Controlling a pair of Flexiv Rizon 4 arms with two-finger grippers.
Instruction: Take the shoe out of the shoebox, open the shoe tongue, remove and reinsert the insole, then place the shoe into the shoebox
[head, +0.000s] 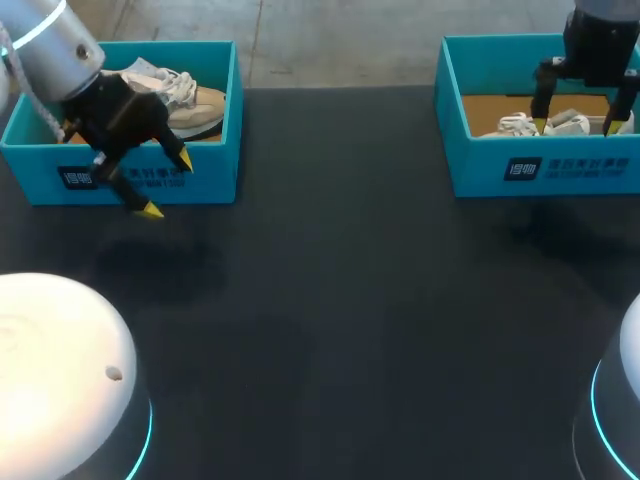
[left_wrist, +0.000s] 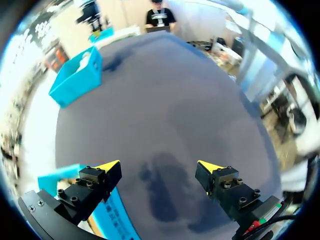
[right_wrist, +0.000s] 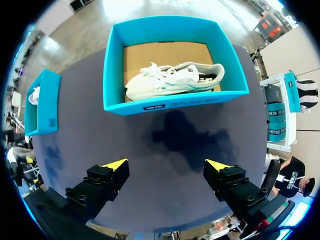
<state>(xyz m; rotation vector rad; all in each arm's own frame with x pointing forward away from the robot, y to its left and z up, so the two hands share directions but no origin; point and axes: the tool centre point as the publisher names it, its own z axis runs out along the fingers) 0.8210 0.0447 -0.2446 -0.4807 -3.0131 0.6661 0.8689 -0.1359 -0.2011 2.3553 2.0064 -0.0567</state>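
Two blue shoeboxes stand at the far side of the black table. The left shoebox holds a beige and white shoe. My left gripper hangs open in front of that box's near wall, nothing between its fingers. The right shoebox holds a white shoe standing upright on brown cardboard. The right wrist view shows that shoe in its box, ahead of my open right gripper. In the head view my right gripper hovers above it.
The black tabletop stretches wide between the two boxes and toward the near edge. In the left wrist view the far shoebox lies ahead across the table, and the near box's wall sits beside the left finger.
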